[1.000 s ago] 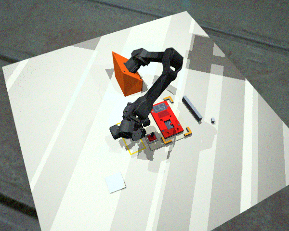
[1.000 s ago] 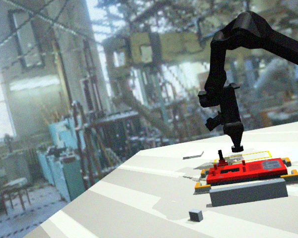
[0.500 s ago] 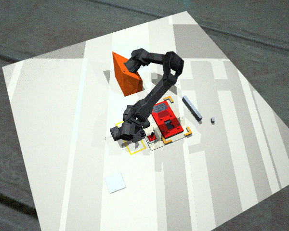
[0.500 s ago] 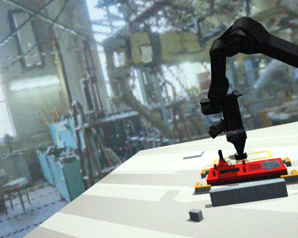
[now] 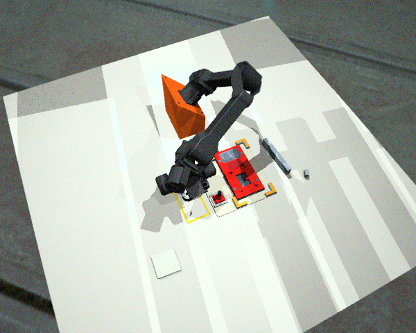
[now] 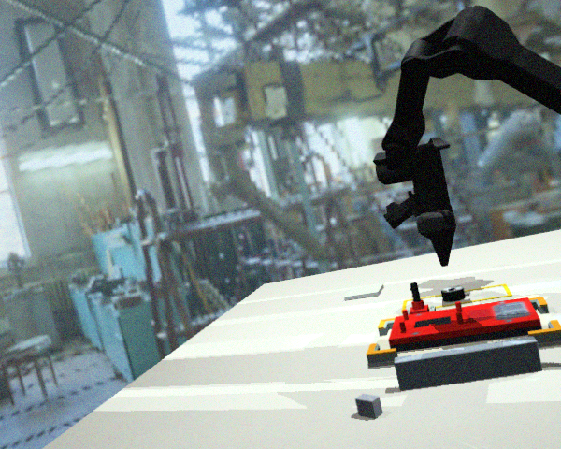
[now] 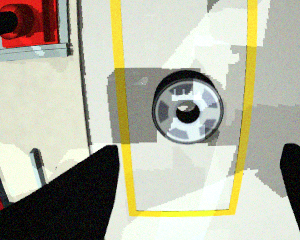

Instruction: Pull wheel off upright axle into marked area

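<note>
The wheel (image 5: 186, 194) (image 6: 453, 293) (image 7: 165, 125), black with a pale spoked face, lies face up inside the yellow outline of the marked area (image 5: 199, 218) (image 7: 182, 213). It looks down on the table, but a slight gap below it cannot be ruled out. My gripper (image 6: 444, 265) (image 7: 203, 155) is open and empty above the wheel, with the fingertips wide apart and clear of it. The black upright axle (image 5: 219, 194) (image 6: 414, 291) stands bare on its red base beside the marked area.
A red panel (image 5: 227, 172) (image 6: 469, 328) lies between orange corner brackets beside the axle. A grey bar (image 5: 276, 155) (image 6: 467, 365) and small grey cube (image 5: 306, 173) (image 6: 368, 406) lie beyond it. A pale square plate (image 5: 166, 263) lies toward the front in the top view.
</note>
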`<action>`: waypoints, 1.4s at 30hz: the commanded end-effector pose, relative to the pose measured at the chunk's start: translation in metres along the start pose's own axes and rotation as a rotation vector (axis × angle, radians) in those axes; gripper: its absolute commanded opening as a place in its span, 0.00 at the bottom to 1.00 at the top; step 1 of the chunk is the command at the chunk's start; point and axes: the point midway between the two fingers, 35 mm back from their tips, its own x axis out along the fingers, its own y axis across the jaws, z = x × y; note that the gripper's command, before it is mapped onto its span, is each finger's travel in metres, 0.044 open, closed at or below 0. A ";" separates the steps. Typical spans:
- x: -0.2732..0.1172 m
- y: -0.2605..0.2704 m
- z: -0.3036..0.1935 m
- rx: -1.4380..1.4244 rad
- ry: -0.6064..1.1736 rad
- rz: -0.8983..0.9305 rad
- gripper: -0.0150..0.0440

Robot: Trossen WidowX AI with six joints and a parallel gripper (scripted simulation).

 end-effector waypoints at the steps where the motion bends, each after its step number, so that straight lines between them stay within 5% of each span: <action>1: -0.007 0.005 -0.015 0.001 0.013 0.001 0.90; 4: -0.030 0.018 -0.046 -0.002 0.018 -0.002 1.00; 9: -0.049 0.035 -0.083 -0.007 0.026 0.002 1.00; 42: -0.049 0.035 -0.083 -0.007 0.026 0.002 1.00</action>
